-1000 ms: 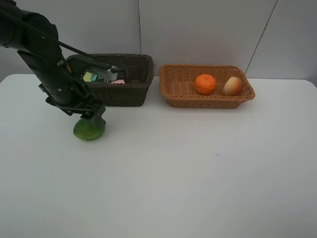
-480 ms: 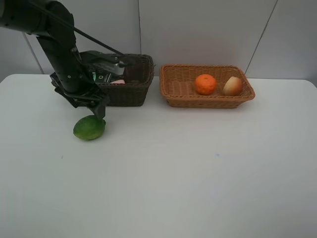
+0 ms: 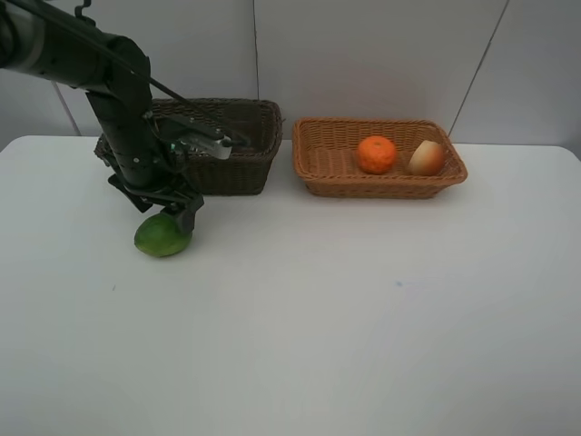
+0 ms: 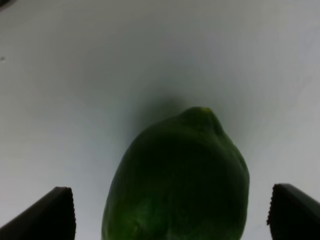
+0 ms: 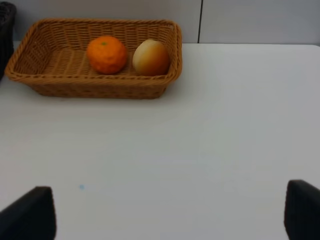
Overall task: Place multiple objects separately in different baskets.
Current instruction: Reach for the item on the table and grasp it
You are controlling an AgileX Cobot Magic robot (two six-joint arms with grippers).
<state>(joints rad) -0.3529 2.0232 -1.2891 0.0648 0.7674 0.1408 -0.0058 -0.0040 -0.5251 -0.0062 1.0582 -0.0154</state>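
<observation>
My fingertips [image 5: 27, 212] wide apart, nothing between. Ahead on white table [image 5: 210, 130]: tan basket [image 5: 30, 80] holding tangerine [image 5: 106, 54] and apple [image 5: 150, 58], side by side, not touching.

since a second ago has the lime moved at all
No, the lime sits at the same spot on the table, same gap from the dark basket.

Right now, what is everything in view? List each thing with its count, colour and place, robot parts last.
green fruit: one, green, on the table in front of the dark basket
tangerine: one, orange, in the tan basket
apple-like fruit: one, yellow-red, in the tan basket, right of the tangerine
dark basket: one, dark brown wicker, rear left
tan basket: one, orange-tan wicker, rear centre-right
table: one, white
left gripper: one, black, open around the green fruit
right gripper: one, black, open, above bare table
</observation>
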